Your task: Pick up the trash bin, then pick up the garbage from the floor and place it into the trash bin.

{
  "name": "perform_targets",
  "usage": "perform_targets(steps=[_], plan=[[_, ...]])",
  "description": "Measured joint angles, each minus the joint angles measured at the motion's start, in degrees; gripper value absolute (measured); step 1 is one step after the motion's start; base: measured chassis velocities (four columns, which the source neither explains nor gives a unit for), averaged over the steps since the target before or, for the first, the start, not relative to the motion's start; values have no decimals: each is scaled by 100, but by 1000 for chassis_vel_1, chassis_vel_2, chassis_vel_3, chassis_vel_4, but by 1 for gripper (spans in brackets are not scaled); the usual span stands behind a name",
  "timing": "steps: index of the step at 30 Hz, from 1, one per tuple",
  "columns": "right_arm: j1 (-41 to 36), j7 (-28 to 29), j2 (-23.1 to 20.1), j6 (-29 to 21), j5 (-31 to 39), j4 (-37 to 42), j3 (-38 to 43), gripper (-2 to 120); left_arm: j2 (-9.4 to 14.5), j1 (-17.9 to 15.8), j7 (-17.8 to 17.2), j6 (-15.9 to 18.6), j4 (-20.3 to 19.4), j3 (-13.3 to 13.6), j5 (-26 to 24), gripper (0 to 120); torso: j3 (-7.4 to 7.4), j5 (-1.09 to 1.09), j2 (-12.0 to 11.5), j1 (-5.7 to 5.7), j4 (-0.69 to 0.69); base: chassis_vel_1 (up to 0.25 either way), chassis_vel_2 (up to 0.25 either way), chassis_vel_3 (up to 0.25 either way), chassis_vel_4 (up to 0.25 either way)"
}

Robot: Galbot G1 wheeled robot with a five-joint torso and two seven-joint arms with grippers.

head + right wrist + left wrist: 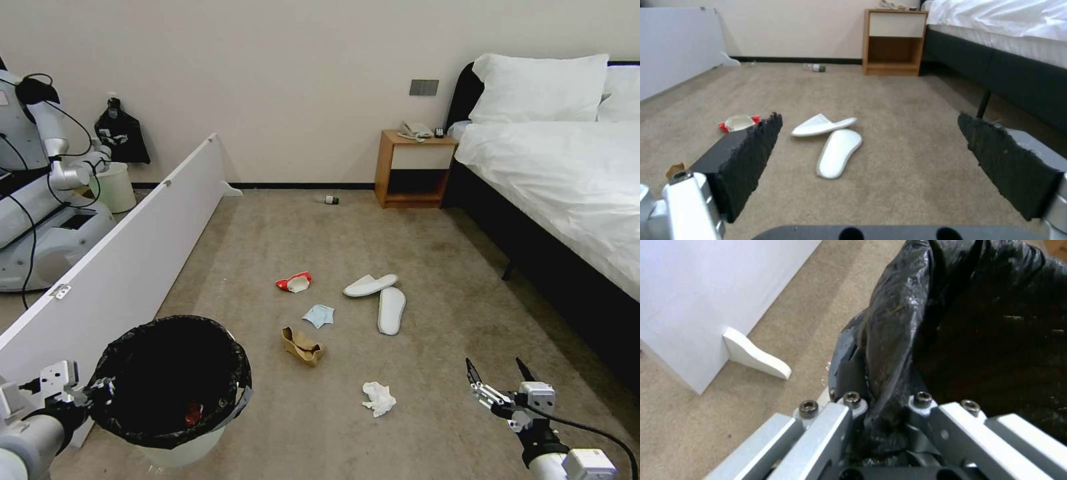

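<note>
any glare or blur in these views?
Head view: even light, carpet litter sharp. Left wrist view: sheen on the bin liner pinched by the left gripper. Right wrist view: open right gripper pads soft, slippers clear.

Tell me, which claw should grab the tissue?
The right claw, probably: it is open, empty and nearest the crumpled tissue. The left claw is shut on the trash bin rim.

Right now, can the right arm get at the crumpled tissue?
Probably yes. The right tool hangs open above bare carpet, and the tissue lies just to its left with nothing between them. The left tool is shut on the trash bin rim, well clear.
</note>
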Motion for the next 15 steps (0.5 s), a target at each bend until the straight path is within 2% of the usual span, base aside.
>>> perform_targets(steps=[15], plan=[[-9, -48, -51, 4, 82, 10, 33, 100, 4, -35, 2, 0, -12, 9, -33, 4, 0, 0, -1, 0, 0, -11, 8, 8, -9]])
